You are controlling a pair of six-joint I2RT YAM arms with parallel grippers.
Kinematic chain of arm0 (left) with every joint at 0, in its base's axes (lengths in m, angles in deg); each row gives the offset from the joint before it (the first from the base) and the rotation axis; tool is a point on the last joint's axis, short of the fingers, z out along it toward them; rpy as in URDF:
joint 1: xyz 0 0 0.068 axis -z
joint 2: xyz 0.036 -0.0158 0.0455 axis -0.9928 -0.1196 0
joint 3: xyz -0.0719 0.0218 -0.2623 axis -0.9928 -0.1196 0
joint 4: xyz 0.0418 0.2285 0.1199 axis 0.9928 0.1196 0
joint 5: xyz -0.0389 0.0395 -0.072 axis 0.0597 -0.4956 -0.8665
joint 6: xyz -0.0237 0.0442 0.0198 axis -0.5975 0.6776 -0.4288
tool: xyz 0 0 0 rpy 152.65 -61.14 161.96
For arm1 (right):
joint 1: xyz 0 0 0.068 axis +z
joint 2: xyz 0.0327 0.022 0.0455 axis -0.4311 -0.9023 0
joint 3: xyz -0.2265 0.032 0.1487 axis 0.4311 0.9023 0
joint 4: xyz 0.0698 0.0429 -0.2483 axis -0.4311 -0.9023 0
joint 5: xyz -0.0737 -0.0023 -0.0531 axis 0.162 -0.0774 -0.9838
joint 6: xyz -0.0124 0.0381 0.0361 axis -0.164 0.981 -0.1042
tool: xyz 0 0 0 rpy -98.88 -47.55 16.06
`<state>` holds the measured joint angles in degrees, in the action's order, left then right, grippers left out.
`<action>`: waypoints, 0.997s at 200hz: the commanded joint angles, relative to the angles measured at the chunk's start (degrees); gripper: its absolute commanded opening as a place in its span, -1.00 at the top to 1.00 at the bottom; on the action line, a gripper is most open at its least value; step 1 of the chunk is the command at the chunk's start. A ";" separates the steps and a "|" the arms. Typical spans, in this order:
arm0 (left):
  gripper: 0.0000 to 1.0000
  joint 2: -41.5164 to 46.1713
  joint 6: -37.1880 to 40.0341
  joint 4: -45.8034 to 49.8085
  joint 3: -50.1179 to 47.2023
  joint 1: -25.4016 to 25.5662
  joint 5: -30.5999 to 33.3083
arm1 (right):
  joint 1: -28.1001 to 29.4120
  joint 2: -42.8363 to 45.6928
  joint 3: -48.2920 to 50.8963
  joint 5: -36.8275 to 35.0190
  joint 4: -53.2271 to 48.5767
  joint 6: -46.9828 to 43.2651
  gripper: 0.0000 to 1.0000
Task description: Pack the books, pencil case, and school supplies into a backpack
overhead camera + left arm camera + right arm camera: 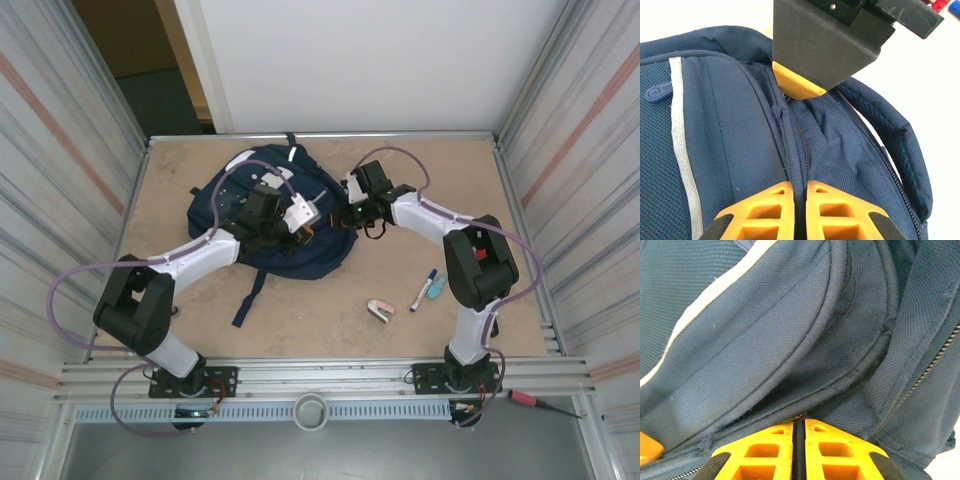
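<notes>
While both pairs of jaws pinch one backpack, three supplies lie nearby: marker, teal item, pink-and-white item.

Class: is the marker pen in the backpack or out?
Out: the marker pen lies on the bare table, apart from the backpack.

Two robot arms, left arm and right arm, each of chunky black joints and white tube sections, with a pale purple cable looping alongside. Orange plastic fingers with moulded cut-outs. Small green light on the right arm.
</notes>
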<state>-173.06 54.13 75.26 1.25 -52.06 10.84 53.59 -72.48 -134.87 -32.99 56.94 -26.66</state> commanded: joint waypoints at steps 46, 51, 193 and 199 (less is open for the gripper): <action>1.00 8.92 0.84 -3.36 -4.30 -6.75 -14.40 | -3.54 7.09 4.81 -9.08 0.77 -12.38 1.00; 1.00 9.65 1.02 -3.13 -4.87 -7.65 -16.02 | -3.43 7.97 5.76 -10.19 2.04 -13.31 1.00; -0.32 0.28 9.63 6.31 5.97 3.18 7.20 | 7.20 22.43 16.74 -6.51 18.50 -10.60 1.00; -0.18 -0.21 9.82 6.41 6.42 3.12 7.06 | 7.34 22.71 17.03 -6.67 18.50 -10.39 1.00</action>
<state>-170.26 60.87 78.51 5.00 -49.03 13.42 59.78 -53.50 -118.39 -40.40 72.04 -39.12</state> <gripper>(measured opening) 0.669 0.050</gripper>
